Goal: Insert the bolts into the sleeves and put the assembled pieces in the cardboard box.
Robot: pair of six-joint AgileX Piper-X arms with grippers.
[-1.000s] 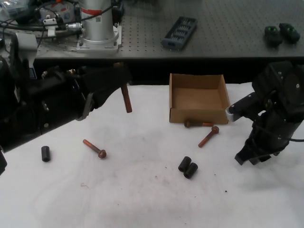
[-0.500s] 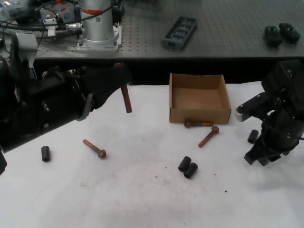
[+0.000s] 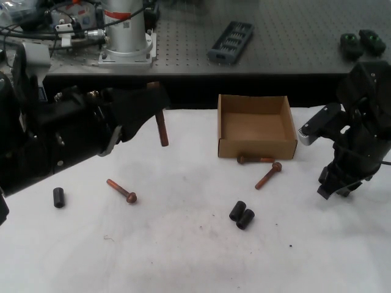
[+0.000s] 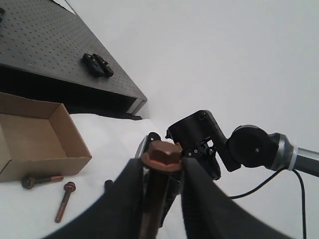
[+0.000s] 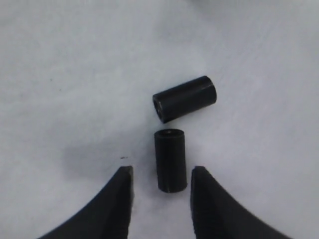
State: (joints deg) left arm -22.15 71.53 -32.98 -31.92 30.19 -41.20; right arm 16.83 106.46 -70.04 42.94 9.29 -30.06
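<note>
Four bolts counted. The held bolt (image 3: pixel 162 129) hangs upright in the air, shank down, left of the cardboard box (image 3: pixel 256 148). The left gripper (image 3: pixel 156 102) is clamped on it, fingers pressed to either side at the hex-head end.

Three loose bolts lie on the white cloth (image 3: pixel 183 256). The left bolt (image 3: pixel 122 190) is well apart from the box. The front bolt (image 3: pixel 255 159) lies along the box's front wall. The slanted bolt (image 3: pixel 269 175) is just beside that one, on the near side.

Sleeves, all lying on the cloth:
- The lone sleeve (image 3: pixel 58 197) is far left.
- The pair of sleeves (image 3: pixel 242 215) touch each other, nearer than the slanted bolt.

The right gripper (image 5: pixel 162 170) is low over the cloth, right of the box, jaws parted and gripping nothing. Its fingers (image 5: pixel 119 199) straddle the first sleeve (image 5: pixel 170 159), with a gap showing on each side. The second sleeve (image 5: pixel 184 98) lies crosswise just past the first sleeve's far end. I cannot tell whether the two touch.
</note>
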